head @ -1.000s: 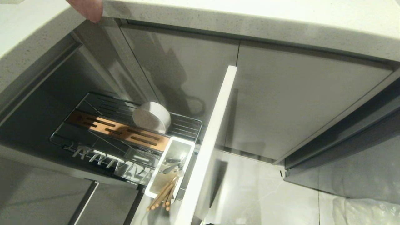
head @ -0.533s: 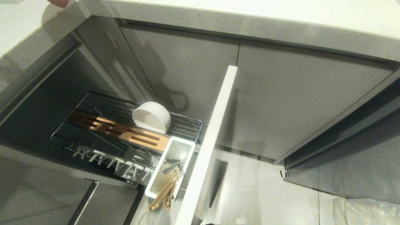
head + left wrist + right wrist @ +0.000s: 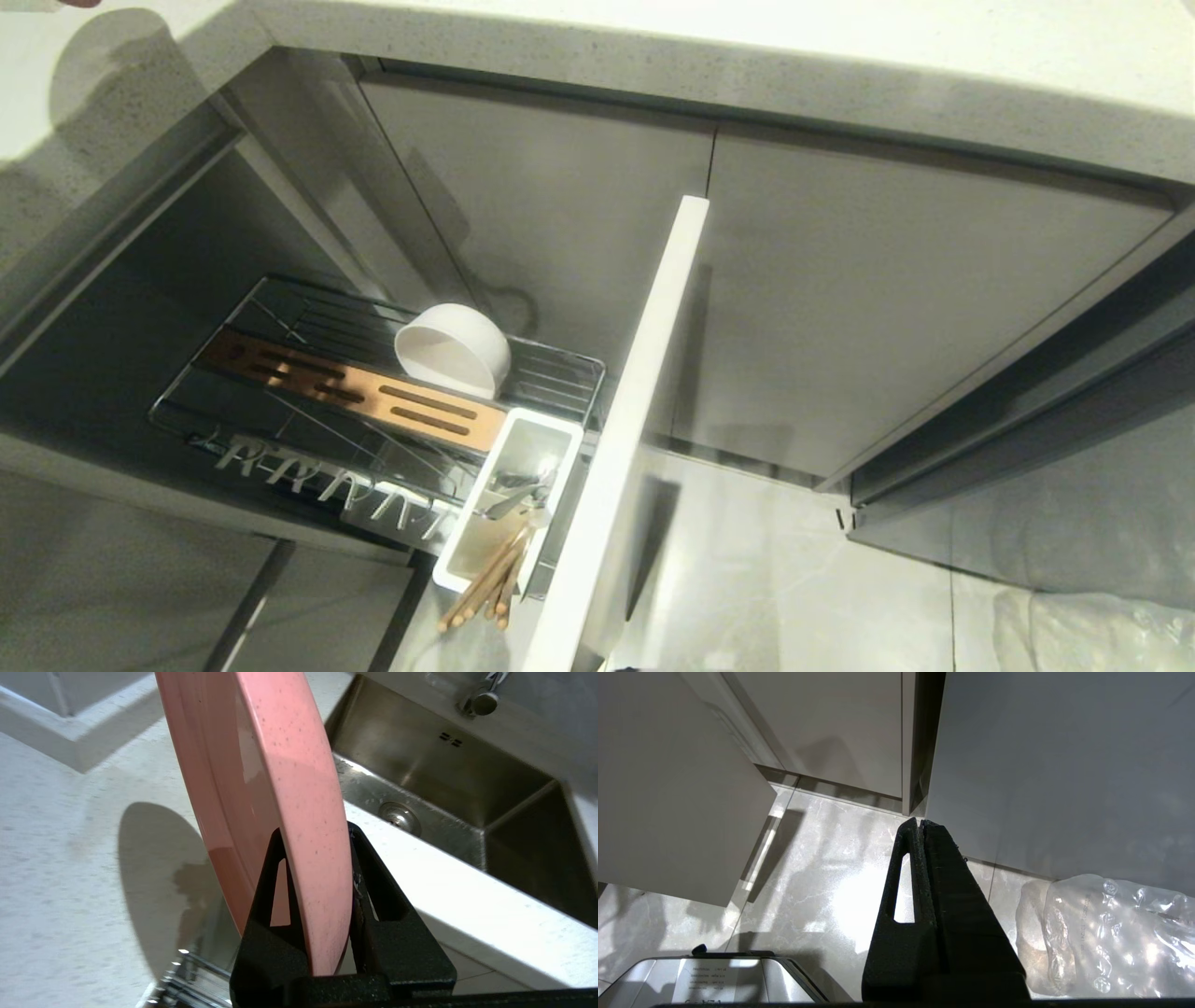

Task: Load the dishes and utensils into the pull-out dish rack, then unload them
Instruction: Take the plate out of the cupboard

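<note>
Carrying the pale-pink oval plate (image 3: 261,788), pinched on edge in the left gripper (image 3: 322,868), calls for laying it gently on the speckled white countertop (image 3: 56,868) beside the steel sink (image 3: 448,774). Only the left wrist view shows this. The head view shows the chrome pull-out dish rack (image 3: 280,373) below that countertop, holding the cream-white bowl (image 3: 453,350), chopsticks (image 3: 485,579) and fork (image 3: 513,499). The right gripper (image 3: 921,823) hangs over the floor, fingers pressed together.

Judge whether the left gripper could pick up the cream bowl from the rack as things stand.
Probably not: the left gripper is shut on the pink plate above the counter. The bowl itself lies uncovered in the rack.
</note>
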Motion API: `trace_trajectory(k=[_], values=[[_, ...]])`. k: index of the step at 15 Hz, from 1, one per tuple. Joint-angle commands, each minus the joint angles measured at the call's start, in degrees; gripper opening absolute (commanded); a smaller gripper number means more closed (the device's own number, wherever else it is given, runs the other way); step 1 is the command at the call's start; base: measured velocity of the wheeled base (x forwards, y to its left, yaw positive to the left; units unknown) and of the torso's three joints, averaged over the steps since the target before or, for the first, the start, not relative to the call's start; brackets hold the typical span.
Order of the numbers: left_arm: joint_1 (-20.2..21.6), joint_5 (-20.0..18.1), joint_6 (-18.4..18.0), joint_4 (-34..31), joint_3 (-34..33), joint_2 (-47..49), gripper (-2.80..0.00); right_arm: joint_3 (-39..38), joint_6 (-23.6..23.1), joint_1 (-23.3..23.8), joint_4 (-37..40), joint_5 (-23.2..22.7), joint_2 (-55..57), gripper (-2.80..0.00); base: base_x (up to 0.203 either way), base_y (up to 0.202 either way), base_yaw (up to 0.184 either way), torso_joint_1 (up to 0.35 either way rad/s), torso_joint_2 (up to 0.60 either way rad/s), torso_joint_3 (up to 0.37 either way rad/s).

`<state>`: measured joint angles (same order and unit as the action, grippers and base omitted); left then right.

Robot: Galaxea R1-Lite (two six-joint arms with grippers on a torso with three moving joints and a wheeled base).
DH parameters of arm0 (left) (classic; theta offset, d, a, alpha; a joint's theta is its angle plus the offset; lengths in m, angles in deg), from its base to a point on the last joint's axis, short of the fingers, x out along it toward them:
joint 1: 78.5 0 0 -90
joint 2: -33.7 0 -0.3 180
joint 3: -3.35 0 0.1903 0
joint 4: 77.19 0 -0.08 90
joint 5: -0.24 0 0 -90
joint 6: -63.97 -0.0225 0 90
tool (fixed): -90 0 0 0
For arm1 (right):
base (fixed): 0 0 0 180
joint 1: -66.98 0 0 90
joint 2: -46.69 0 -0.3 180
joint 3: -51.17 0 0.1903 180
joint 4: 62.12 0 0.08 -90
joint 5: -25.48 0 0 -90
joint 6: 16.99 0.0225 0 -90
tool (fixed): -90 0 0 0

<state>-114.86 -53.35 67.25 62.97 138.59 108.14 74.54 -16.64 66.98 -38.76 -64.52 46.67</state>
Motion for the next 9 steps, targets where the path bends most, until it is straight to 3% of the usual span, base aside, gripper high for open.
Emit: trace_trajectory(k=[1, 6, 9], values=[[3.8, -1.69, 0.14, -1.83, -0.04, -1.82, -2.8, 0.0, 0.01, 0.0, 0.0, 0.0, 0.02, -2.8, 0.0, 0.0, 0.0, 0.0, 0.0, 0.0], [19.7, -12.43, -0.15, -12.03, -0.08, -6.42, -2.8, 0.0, 0.01, 0.0, 0.0, 0.0, 0.02, -2.8, 0.0, 0.0, 0.0, 0.0, 0.0, 0.0], [25.78, -15.44, -1.32, -17.61, -0.08, -8.03, -2.8, 0.0, 0.01, 0.0, 0.0, 0.0, 0.02, -2.8, 0.0, 0.0, 0.0, 0.0, 0.0, 0.0]])
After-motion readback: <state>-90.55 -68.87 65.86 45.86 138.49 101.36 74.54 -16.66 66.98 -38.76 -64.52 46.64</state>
